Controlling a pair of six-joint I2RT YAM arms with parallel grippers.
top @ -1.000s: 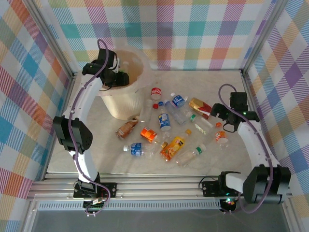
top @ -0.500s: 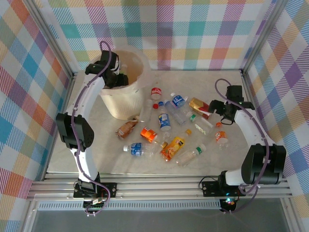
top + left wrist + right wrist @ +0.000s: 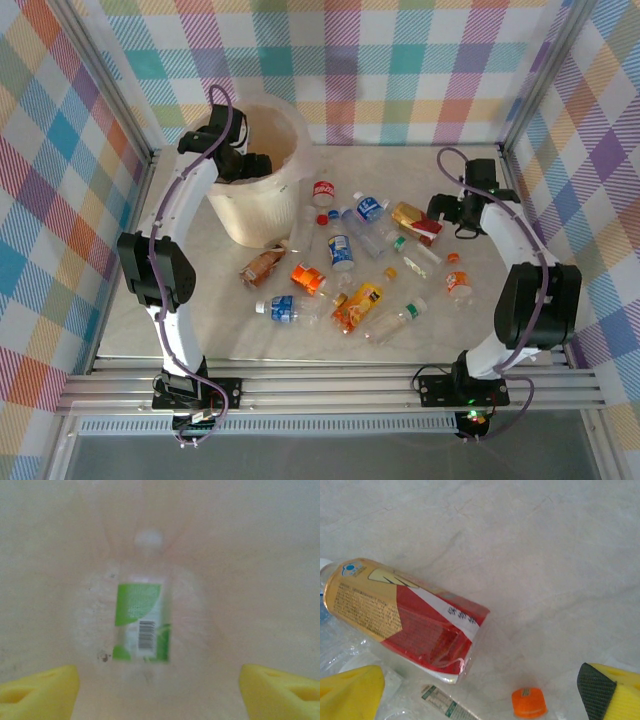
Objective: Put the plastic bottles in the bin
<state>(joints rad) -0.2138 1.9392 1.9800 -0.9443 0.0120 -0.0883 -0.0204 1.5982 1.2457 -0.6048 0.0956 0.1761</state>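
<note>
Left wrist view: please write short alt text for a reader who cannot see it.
A clear plastic bottle with a green label and barcode, blurred, sits inside the cream bin below the camera. The open left gripper shows yellow fingertips wide apart at the bottom corners, holding nothing.

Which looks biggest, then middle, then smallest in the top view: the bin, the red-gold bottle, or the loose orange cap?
Largest to smallest:
1. bin
2. red-gold bottle
3. orange cap
No close calls.

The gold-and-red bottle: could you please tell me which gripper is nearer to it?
Right. The right gripper hovers beside the bottle; the left gripper is over the bin.
</note>
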